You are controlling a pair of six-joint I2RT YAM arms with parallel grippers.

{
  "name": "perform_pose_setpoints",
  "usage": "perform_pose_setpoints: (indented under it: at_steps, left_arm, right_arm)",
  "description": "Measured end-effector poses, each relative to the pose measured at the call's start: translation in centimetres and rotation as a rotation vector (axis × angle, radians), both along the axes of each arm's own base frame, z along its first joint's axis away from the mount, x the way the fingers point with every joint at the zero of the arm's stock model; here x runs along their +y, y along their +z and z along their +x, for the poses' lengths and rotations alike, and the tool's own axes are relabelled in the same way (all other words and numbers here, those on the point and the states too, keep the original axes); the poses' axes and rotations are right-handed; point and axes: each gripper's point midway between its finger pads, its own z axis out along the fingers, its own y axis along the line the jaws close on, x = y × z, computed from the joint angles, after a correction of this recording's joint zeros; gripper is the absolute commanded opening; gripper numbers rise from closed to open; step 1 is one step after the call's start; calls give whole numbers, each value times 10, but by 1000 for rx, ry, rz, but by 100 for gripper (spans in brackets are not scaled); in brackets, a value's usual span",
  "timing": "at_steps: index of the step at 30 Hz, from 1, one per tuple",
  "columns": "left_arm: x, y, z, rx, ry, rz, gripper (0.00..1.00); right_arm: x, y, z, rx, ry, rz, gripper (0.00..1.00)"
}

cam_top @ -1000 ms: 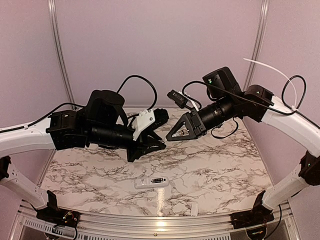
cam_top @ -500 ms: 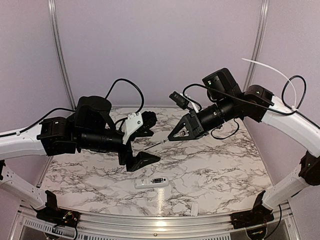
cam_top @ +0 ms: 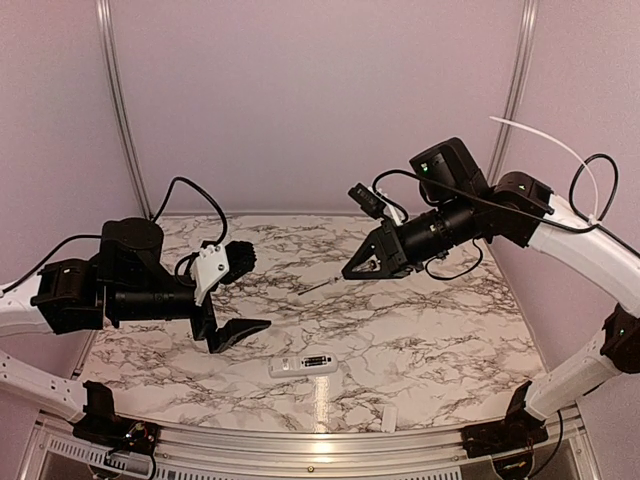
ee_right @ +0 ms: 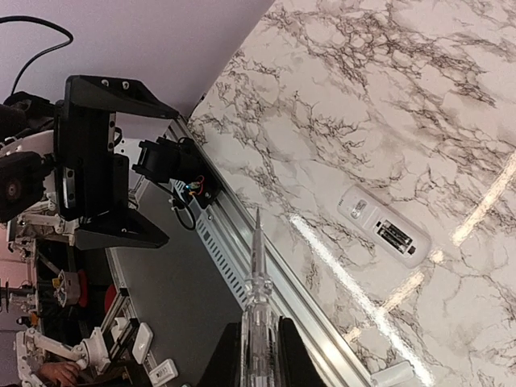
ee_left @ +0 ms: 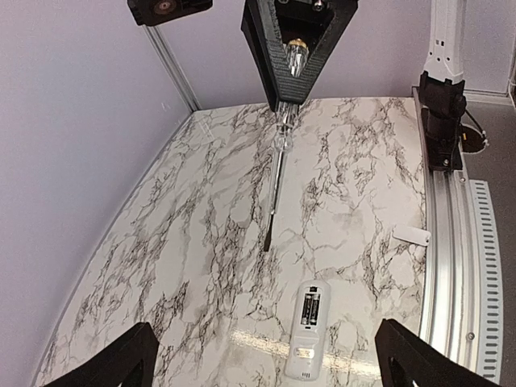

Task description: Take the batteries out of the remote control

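- Small white oblong plastic remote control (ee_left: 305,355): lies flat on its face with its back upward and the recessed compartment uncovered. It sits on the table below and just ahead of the wide-spread left gripper (cam_top: 243,296), untouched.
- Two tiny dark slender cylindrical batteries (ee_left: 310,309): seated side by side, lengthwise in that compartment, toward the remote's end farther from the left gripper.

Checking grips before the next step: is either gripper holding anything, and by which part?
The right gripper holds a screwdriver by its clear handle, shaft pointing out ahead. The left gripper is open and empty.
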Motion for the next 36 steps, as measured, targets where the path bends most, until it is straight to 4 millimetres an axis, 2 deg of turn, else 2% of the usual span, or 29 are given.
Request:
perform_pose_setpoints:
  at_steps: [8,18,24,36]
  left_arm:
    - [6,-43,-5,26,-21,118,96]
    - [0,-124,-9,122,-60,231,92]
    - [2,-174,-3,217,-57,257,92]
    - [-8,-215,17,295,-81,250,90]
  right_arm:
    - [-7,-12,6,21,-62,-60,0]
    - [-26,-65,16,117,-178,-288,0]
    - [-33,-93,17,180,-219,-399,0]
    - [-36,-104,18,218,-251,-445,0]
